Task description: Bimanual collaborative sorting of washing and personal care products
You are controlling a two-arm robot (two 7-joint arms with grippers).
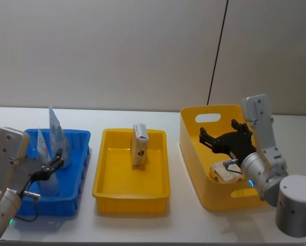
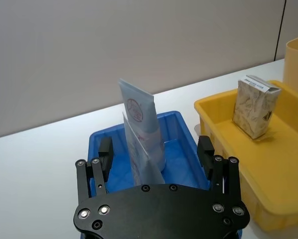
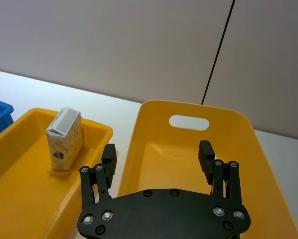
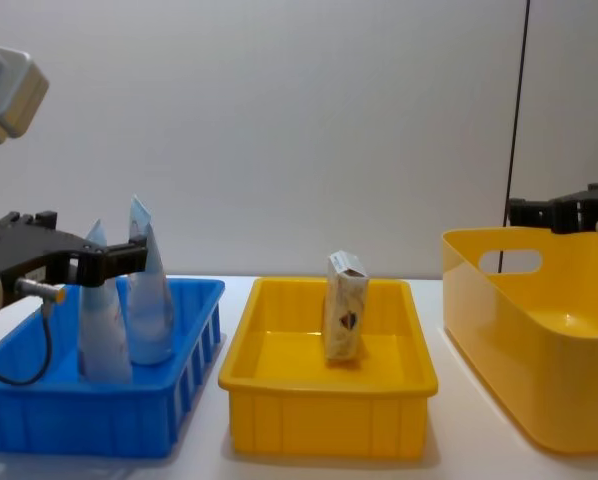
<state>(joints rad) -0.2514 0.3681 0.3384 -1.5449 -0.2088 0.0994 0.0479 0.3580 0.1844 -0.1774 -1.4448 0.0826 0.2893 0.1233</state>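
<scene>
Two pale-blue tubes [image 1: 56,136] [image 4: 149,290] stand upright in the blue bin [image 1: 85,154] on the robot's left end of the tabletop [image 1: 183,225], one right behind the other, narrow ends up. The left pincer [image 2: 155,147] [image 1: 55,161] is at that bin with its fingers [image 2: 105,149] spread wide. From the left wrist view the nearer tube [image 2: 139,164] sits between them, and I can't see either finger touching it.

The cream carton [image 1: 139,145] [image 3: 65,139] (dark diamond logo on the front) stands upright toward the back of the shallow yellow tray [image 1: 130,197] in the middle.

On the right, the right pincer [image 3: 157,150] [image 1: 218,130] hangs over the deep yellow bin [image 1: 194,154] with the handle cutout, fingers apart, nothing in them. There's something cream-coloured [image 1: 222,173] down in that bin, partly hidden by the arm, so I can't tell exactly what it is.
</scene>
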